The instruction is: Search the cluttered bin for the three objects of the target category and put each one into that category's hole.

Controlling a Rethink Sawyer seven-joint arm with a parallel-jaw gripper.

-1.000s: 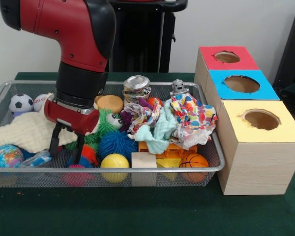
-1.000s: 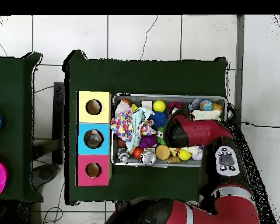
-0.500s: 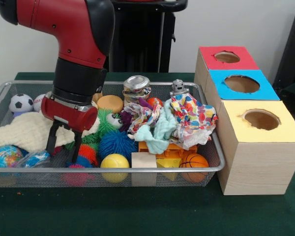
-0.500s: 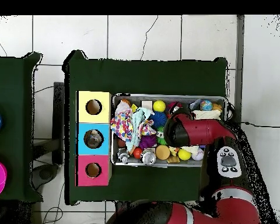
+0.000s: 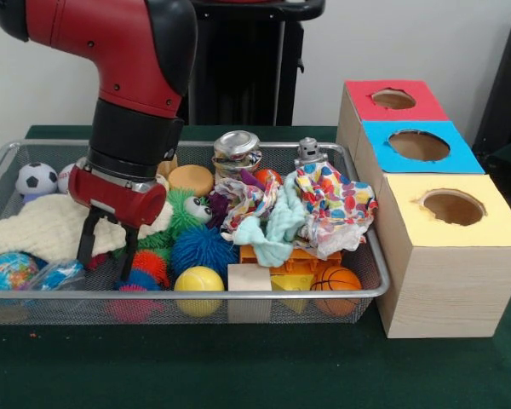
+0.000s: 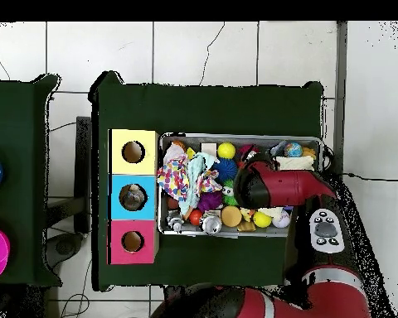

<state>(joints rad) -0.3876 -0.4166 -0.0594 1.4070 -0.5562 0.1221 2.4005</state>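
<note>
While my hand (image 5: 105,249) hangs open and empty inside the wire bin (image 5: 341,294), I see its fingers spread above the red spiky ball (image 5: 152,266) beside the cream cloth (image 5: 38,228).

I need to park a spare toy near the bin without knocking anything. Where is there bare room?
The green cloth in front of the wire bin lies bare along the front edge, up to the yellow box. Inside the bin it is crowded: balls, cloths and toys fill it, and the gripper hangs over its left part.
</note>
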